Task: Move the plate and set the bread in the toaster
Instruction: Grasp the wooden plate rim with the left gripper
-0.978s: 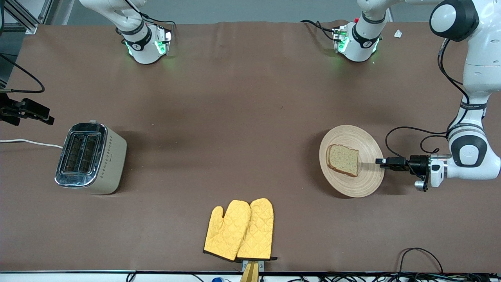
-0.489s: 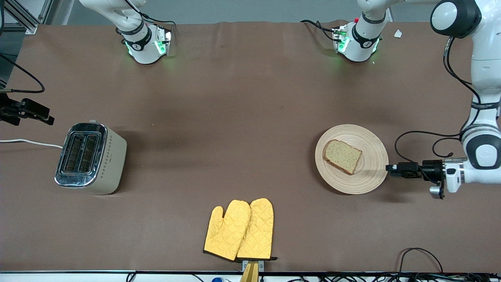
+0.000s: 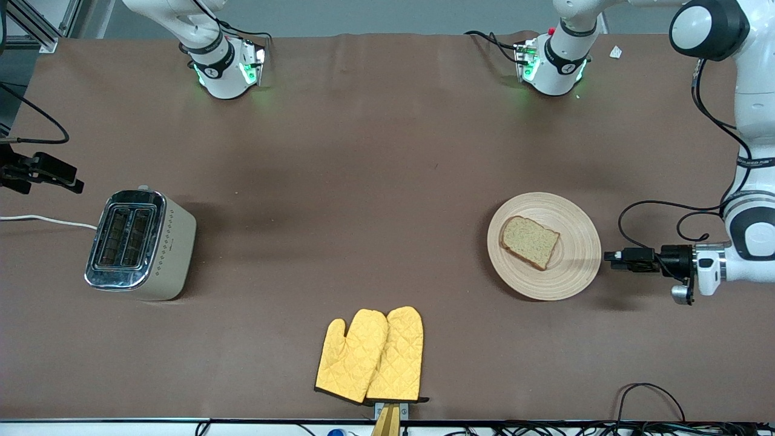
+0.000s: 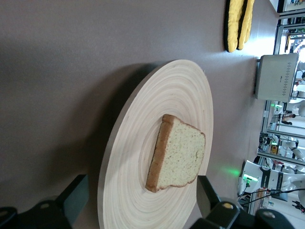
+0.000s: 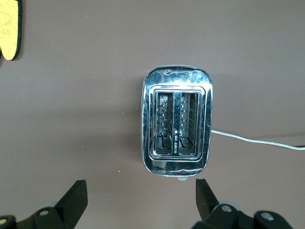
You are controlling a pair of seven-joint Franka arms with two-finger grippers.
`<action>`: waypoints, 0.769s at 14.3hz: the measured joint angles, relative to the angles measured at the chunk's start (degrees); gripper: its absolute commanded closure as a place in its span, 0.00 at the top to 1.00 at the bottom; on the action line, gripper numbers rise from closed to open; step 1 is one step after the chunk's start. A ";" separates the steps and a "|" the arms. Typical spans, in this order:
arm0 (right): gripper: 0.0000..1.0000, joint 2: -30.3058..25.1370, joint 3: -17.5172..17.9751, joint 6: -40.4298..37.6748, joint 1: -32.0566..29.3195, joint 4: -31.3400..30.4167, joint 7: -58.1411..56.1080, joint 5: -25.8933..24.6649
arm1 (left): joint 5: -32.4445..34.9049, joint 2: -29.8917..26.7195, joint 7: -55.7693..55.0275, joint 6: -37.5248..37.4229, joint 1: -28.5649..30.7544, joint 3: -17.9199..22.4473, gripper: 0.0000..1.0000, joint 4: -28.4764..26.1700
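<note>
left fingers (image 3: 613, 257) spread beside plate (image 3: 581, 266) | right fingers (image 5: 138, 200) spread over toaster (image 5: 177, 128) (wrist view only)

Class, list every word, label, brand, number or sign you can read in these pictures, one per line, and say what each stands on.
None can be read for certain.
Toaster: a small dark mark on its cream side, too small to read.
Toaster slots: a small triangle sign with tiny print between them, blurred.
Left arm: a dark band with white lettering, too small to read.
Plate, bread, mitts: no text.
</note>
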 measured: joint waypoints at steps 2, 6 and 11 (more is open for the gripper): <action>1.00 0.00 -0.02 0.00 -0.01 0.00 0.00 0.00 | 0.00 1.47 0.45 0.00 -0.26 -0.23 0.99 -0.01; 1.00 0.00 -0.03 0.00 -0.05 0.00 0.00 0.00 | 0.00 2.89 1.60 0.00 -0.80 -0.80 0.32 0.00; 1.00 0.00 -0.03 0.00 -0.07 0.00 0.00 0.00 | 0.00 2.89 2.84 0.03 -1.10 -0.83 0.00 0.15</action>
